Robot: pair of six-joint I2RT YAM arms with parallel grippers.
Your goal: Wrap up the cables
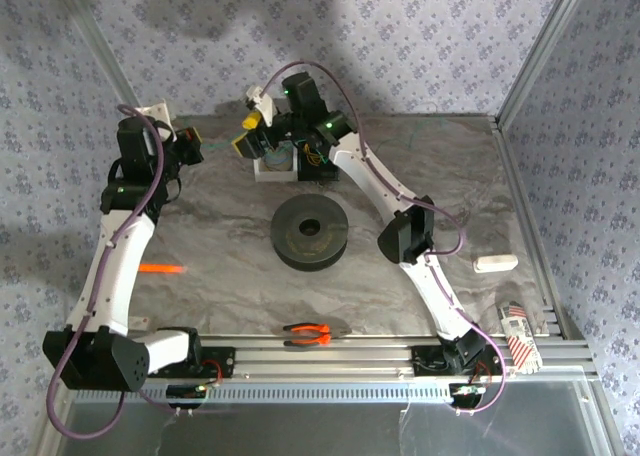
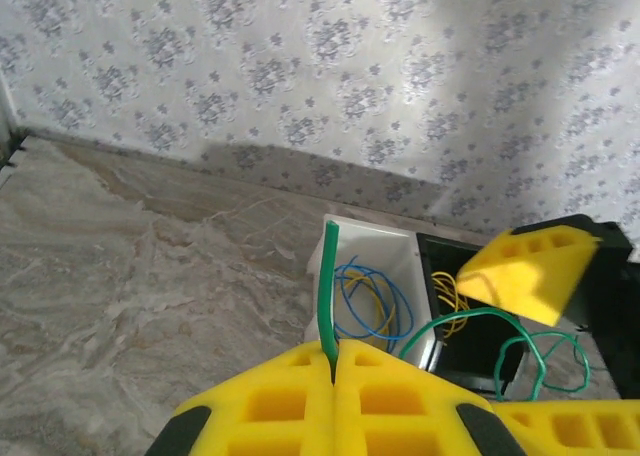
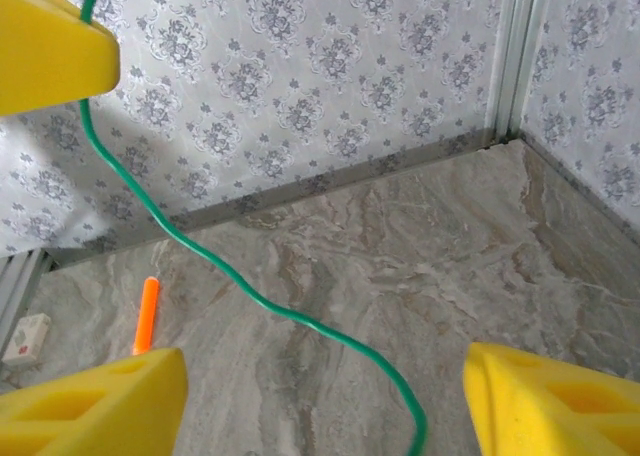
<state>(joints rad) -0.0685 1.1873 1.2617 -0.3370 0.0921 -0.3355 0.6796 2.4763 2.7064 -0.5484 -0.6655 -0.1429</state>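
Left gripper (image 2: 334, 356) is clamped tight, both yellow pads pressed together on the green cable (image 2: 329, 276), which rises straight out of the pinch. Right gripper (image 3: 327, 376) is spread wide with nothing gripped; the green cable simply snakes through the gap between its fingers, and I can't see it touching either one.

Both heads are up at the far end of the table (image 1: 200, 226), close to the back wall. The left one sits just off to the left of the white box (image 1: 272, 171), the right one by that box's far-left corner. Inside the white box lies a loose tangle of blue and yellow cables (image 2: 365, 306). The black box (image 2: 470, 346) sits hard against its right side, with more yellow wire in it and green loops arching across its front.

For room to move, bare marble stretches left of the boxes to the wall edge, and a broad bare patch lies on the right, back toward the corner post. The dark spool (image 1: 310, 233) holds mid-table, just in front of the boxes. The orange marker (image 1: 162, 269) lies beside the left arm, the pliers (image 1: 308, 333) along the near rail, and a white block (image 1: 495, 263) near the right rail
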